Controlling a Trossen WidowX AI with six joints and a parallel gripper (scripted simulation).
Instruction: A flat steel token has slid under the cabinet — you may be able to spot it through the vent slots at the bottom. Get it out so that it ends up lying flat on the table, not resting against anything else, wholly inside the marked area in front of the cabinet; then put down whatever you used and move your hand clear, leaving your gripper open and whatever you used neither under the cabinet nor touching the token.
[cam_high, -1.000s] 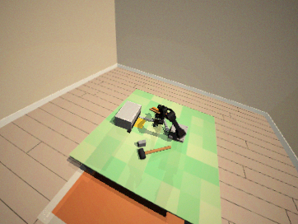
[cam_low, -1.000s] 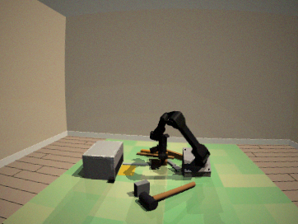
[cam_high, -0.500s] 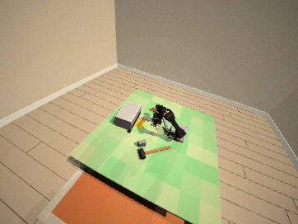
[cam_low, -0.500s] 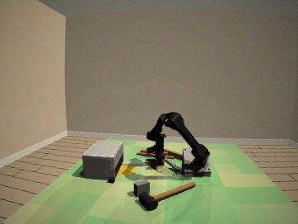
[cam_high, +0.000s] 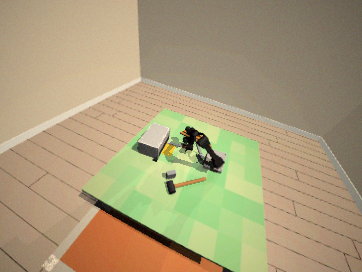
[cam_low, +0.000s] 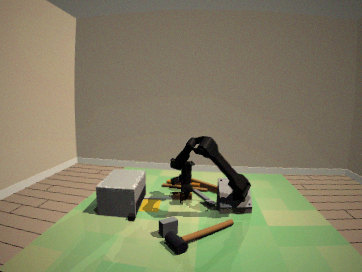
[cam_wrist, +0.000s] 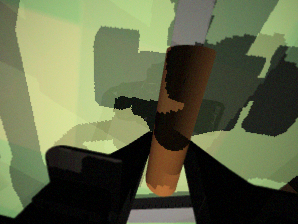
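Observation:
My gripper (cam_high: 186, 148) (cam_low: 184, 199) (cam_wrist: 167, 138) is shut on the round wooden handle of a tool. The handle (cam_wrist: 185, 75) has a flat grey blade (cam_wrist: 194, 22) running on from its far end; the blade also shows in the exterior view (cam_low: 159, 198), reaching toward the front of the cabinet (cam_high: 154, 138) (cam_low: 119, 192) low over the table. The yellow marked area (cam_high: 167, 150) (cam_low: 150, 205) lies in front of the cabinet, beside the blade. The steel token cannot be made out in any view. Whether the blade's tip is under the cabinet cannot be told.
A hammer (cam_high: 171, 187) (cam_low: 177, 243) and a grey block (cam_high: 171, 174) (cam_low: 168, 227) lie on the near side. A small black thing (cam_high: 155, 159) (cam_low: 131, 217) is at the cabinet's near front corner. Brown wooden pieces (cam_low: 202, 189) lie behind the gripper. A grey strip lies near the arm's base.

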